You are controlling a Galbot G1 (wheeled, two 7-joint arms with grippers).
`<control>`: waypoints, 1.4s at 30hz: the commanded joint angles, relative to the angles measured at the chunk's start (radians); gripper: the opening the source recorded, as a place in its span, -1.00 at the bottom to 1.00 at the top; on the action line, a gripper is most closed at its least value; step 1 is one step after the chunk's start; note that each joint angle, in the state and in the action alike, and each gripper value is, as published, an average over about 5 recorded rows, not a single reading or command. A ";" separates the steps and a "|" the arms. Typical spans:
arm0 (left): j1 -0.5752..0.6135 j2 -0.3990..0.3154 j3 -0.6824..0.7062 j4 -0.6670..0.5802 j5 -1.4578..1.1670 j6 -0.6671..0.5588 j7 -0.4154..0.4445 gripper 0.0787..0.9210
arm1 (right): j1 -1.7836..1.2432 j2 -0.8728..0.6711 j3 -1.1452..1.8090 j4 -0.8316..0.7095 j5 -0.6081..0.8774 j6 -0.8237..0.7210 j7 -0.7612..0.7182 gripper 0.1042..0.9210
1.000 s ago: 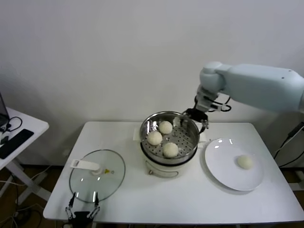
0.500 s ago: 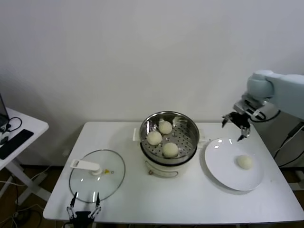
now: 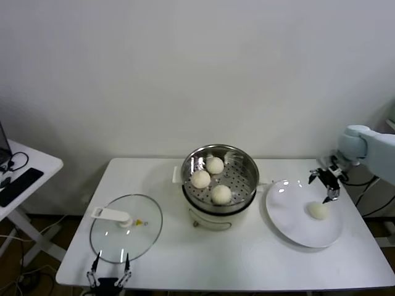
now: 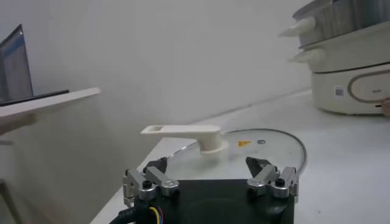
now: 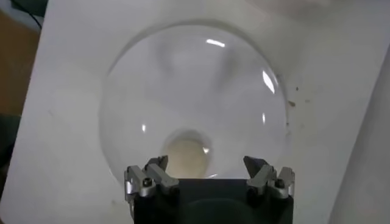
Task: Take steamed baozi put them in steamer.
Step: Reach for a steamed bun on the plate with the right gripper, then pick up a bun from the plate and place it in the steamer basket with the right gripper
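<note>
Three cream-white baozi (image 3: 212,179) lie on the perforated floor of the shiny steel steamer (image 3: 245,187) at the table's middle. One baozi (image 3: 318,210) sits on the white plate (image 3: 290,217) to the right of the steamer. My right gripper (image 3: 327,184) is open and empty, above the plate's far edge, just beyond that baozi. In the right wrist view the baozi (image 5: 187,156) lies below, between the open jaws of the right gripper (image 5: 208,166). My left gripper (image 3: 108,270) is open, parked at the table's front left edge; the left wrist view also shows it (image 4: 208,167).
A round glass lid (image 3: 126,228) with a white handle lies at the front left, also in the left wrist view (image 4: 259,143). A white side table (image 3: 24,169) with a dark device stands off to the left. A wall runs behind the table.
My right gripper has moved from over the steamer's far rim rightward and down to above the plate, empty and open. The three baozi in the steamer stay put.
</note>
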 commanded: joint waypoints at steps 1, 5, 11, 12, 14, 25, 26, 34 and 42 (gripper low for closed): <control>0.003 -0.002 -0.002 0.002 0.008 -0.001 0.000 0.77 | -0.244 0.007 0.195 -0.109 -0.106 -0.044 0.019 0.76; 0.003 -0.002 -0.004 0.006 0.013 -0.002 0.000 0.77 | -0.283 0.020 0.236 -0.130 -0.124 -0.051 0.027 0.76; 0.003 0.001 -0.005 0.010 0.014 -0.002 0.000 0.77 | -0.315 0.029 0.273 -0.148 -0.150 -0.056 0.032 0.76; 0.002 0.002 -0.005 0.011 0.014 -0.002 0.000 0.77 | -0.318 0.029 0.277 -0.151 -0.150 -0.056 0.033 0.76; -0.001 0.003 -0.006 0.013 0.014 -0.002 0.000 0.77 | -0.322 0.032 0.286 -0.157 -0.152 -0.056 0.034 0.76; -0.004 0.002 -0.006 0.018 0.014 -0.005 -0.002 0.77 | -0.335 0.042 0.318 -0.177 -0.164 -0.049 0.035 0.72; -0.004 0.002 -0.006 0.018 0.014 -0.005 -0.002 0.77 | -0.334 0.042 0.318 -0.177 -0.165 -0.049 0.034 0.69; -0.005 0.003 -0.009 0.014 0.012 -0.005 -0.003 0.77 | -0.274 0.027 0.276 -0.136 -0.156 -0.049 0.025 0.36; -0.003 0.006 -0.009 0.008 0.010 -0.005 -0.003 0.77 | 0.012 -0.009 0.038 0.011 -0.023 -0.048 -0.005 0.32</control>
